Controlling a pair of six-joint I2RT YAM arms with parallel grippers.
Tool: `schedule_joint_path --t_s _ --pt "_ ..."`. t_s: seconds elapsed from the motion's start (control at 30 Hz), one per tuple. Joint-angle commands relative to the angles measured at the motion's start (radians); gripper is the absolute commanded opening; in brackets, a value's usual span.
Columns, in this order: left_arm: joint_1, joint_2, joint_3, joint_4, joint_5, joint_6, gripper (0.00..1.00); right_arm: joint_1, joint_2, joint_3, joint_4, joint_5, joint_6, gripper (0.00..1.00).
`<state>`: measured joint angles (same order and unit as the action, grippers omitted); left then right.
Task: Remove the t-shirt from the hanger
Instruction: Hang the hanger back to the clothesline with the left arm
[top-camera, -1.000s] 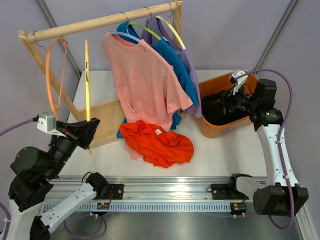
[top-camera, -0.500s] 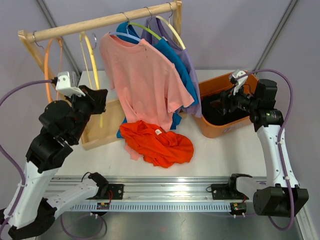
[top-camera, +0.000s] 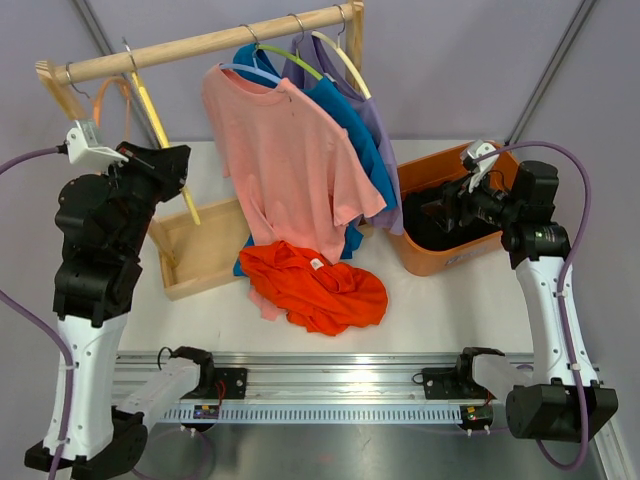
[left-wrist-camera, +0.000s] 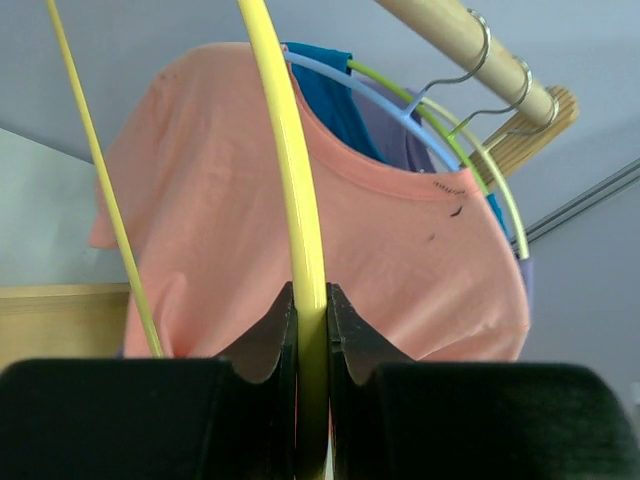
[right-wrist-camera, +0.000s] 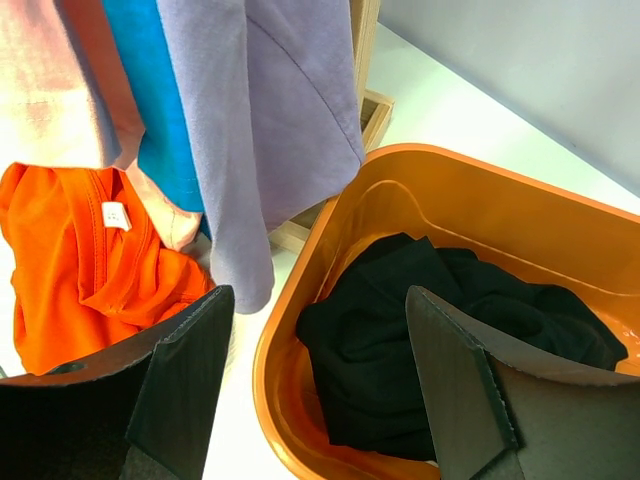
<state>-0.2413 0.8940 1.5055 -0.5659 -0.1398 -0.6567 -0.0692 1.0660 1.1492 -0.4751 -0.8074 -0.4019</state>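
My left gripper (top-camera: 165, 168) is shut on a bare yellow hanger (top-camera: 165, 150), held tilted with its hook up at the wooden rod (top-camera: 200, 42). In the left wrist view the jaws (left-wrist-camera: 311, 320) clamp the yellow hanger (left-wrist-camera: 290, 150) in front of a pink t-shirt (left-wrist-camera: 400, 260). The pink t-shirt (top-camera: 285, 150) hangs on a light blue hanger (top-camera: 245, 70). An orange t-shirt (top-camera: 320, 285) lies crumpled on the table. My right gripper (top-camera: 455, 205) is open and empty over the orange bin (top-camera: 415, 262), which also shows in the right wrist view (right-wrist-camera: 330, 240).
Blue (top-camera: 355, 135) and purple (top-camera: 385, 170) t-shirts hang behind the pink one. An orange hanger (top-camera: 98, 110) hangs at the rod's left end. The rack's wooden base (top-camera: 205, 250) lies below. A black garment (right-wrist-camera: 430, 340) fills the bin.
My left arm has lifted the yellow hanger up and back toward the left part of the rod. The right arm has barely moved.
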Motion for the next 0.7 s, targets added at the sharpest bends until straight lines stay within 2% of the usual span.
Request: schedule_joint_path --t_s 0.0,0.13,0.17,0.27,0.47,0.67 --pt "0.086 0.009 0.015 0.150 0.135 -0.125 0.00 -0.001 -0.037 -0.005 0.035 -0.029 0.014 0.77" --pt "0.235 0.023 -0.037 0.214 0.296 -0.291 0.00 0.000 -0.046 -0.005 0.032 -0.036 0.021 0.77" --pt "0.305 0.026 -0.054 0.230 0.360 -0.329 0.00 -0.001 -0.049 -0.005 0.035 -0.039 0.028 0.77" --pt "0.394 0.043 -0.106 0.322 0.459 -0.438 0.00 -0.001 -0.057 0.000 0.033 -0.053 0.035 0.77" --pt "0.413 0.049 -0.096 0.311 0.456 -0.442 0.00 -0.001 -0.069 0.000 0.023 -0.055 0.029 0.77" --pt "0.436 0.010 -0.146 0.271 0.445 -0.455 0.00 -0.001 -0.063 -0.005 0.035 -0.068 0.032 0.77"
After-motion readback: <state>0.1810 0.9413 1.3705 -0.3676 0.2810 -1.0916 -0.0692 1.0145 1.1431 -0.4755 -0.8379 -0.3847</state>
